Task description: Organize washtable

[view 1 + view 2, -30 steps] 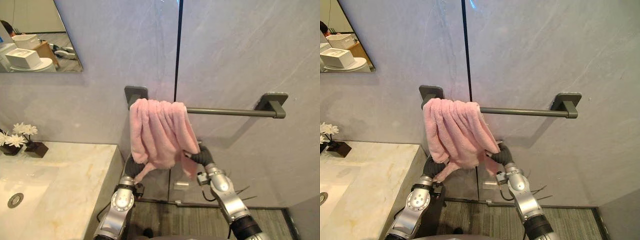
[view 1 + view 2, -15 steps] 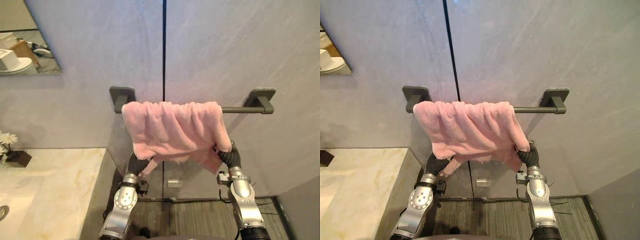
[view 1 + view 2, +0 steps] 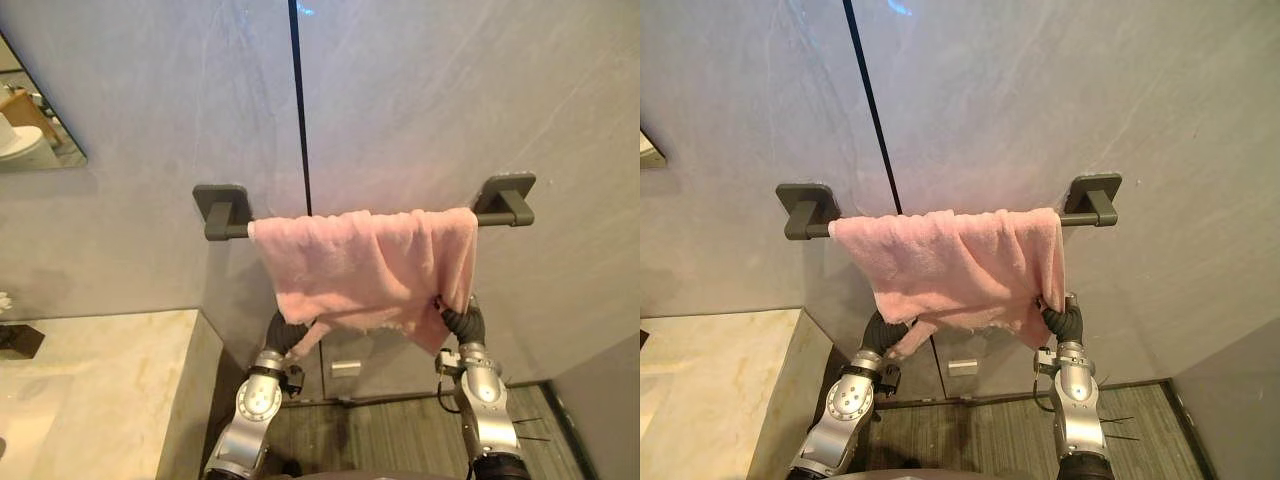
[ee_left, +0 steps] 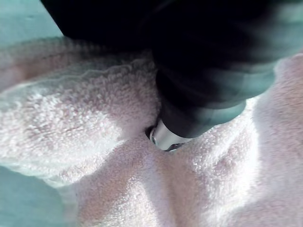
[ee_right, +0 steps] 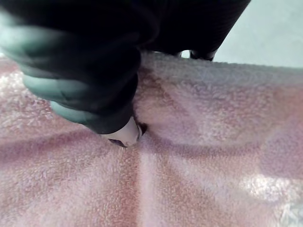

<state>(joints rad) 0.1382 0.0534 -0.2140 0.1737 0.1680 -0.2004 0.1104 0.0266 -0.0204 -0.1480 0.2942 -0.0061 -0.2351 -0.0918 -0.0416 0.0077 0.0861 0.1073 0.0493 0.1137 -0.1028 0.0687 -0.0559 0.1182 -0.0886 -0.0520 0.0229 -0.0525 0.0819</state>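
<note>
The left hand (image 4: 201,101) is sunk into the pink towel (image 3: 360,265) only at the fingertips; its grip is hidden, so I cannot tell whether it clasps the cloth or only presses it; the right hand (image 5: 90,90) is sunk in in the same way, and the same doubt holds. Seen from the head, the two hands sit behind the towel's lower edge, the left under the ragged left corner and the right under the lower right one; they are well apart, probably to keep the cloth stretched along its width instead of bunching. The towel is draped over the towel rail (image 3: 233,231) on the grey wall (image 3: 450,90); it stops just short of the right bracket and leaves a short bare stretch by the left one. Its hem is uneven, hanging lower on the right with folds gathered there; evening it looks like the work left before letting go. The marble countertop (image 3: 100,370) lies low on the left, apart from the towel.
</note>
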